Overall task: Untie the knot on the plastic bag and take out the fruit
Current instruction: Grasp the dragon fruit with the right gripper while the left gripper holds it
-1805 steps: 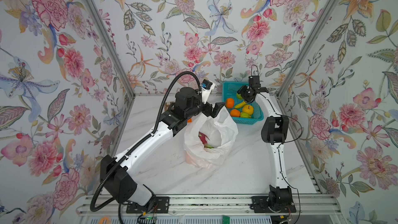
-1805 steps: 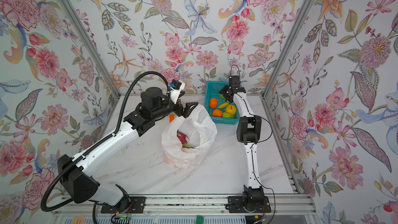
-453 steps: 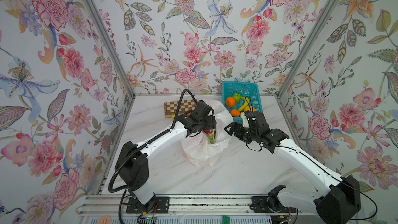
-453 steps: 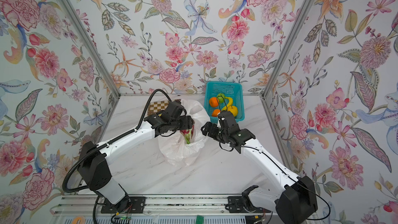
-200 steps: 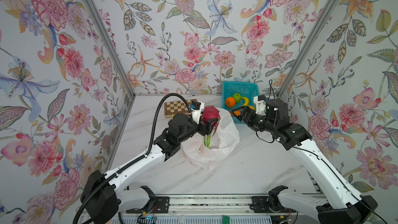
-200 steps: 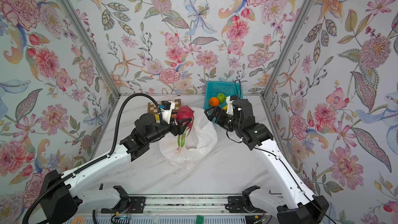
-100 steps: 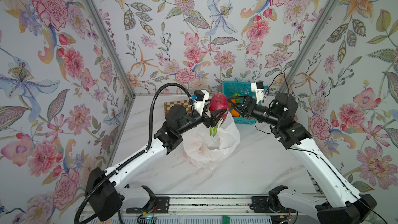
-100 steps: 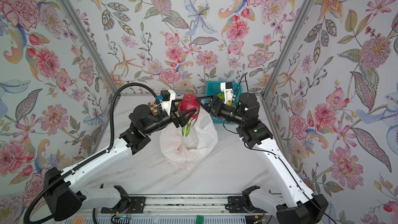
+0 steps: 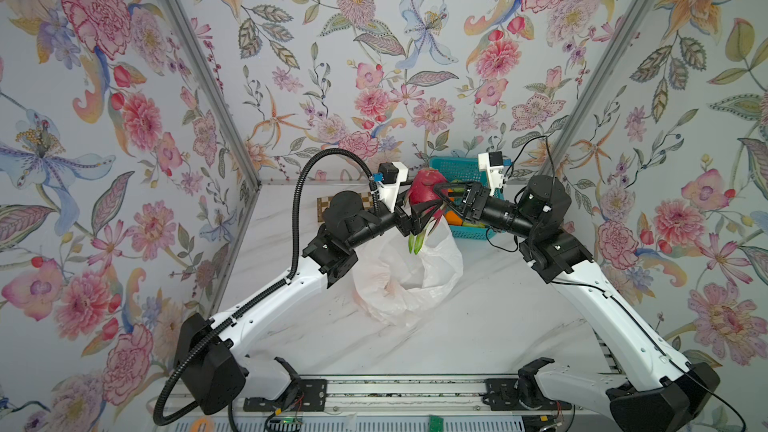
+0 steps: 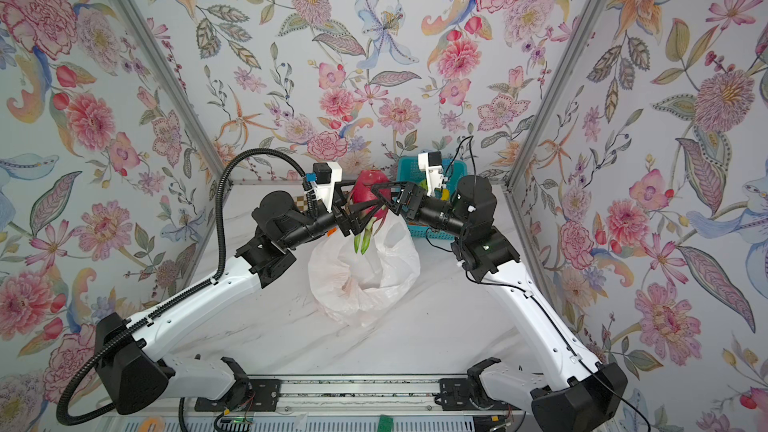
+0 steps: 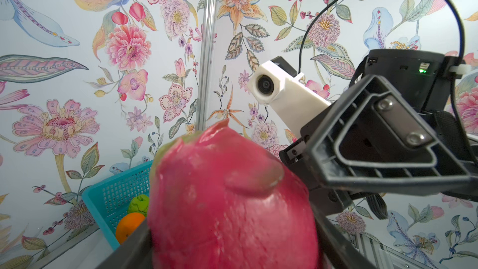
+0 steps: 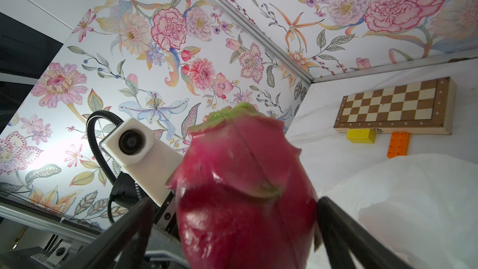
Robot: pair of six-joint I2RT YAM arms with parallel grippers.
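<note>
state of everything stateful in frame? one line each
left gripper, shut on dragon fruit
right gripper, open, straddling the dragon fruit
dragon fruit, out of the bag, held in the air
plastic bag, untied, mouth open, on table
basket, holds an orange and a green fruit

I count, afaict: 1 dragon fruit (image 9: 419, 189), 1 plastic bag (image 9: 409, 284), 1 teal basket (image 9: 457, 166) at 1 o'clock w/ 1 orange (image 11: 128, 226) + 1 green fruit (image 11: 138, 203) showing, 1 chessboard (image 12: 393, 106) at 11, 1 yellow block (image 12: 360, 135), 1 orange block (image 12: 398, 144).

Chessboard (image 12: 393, 106) rim, faint letters, possibly a–h
</note>
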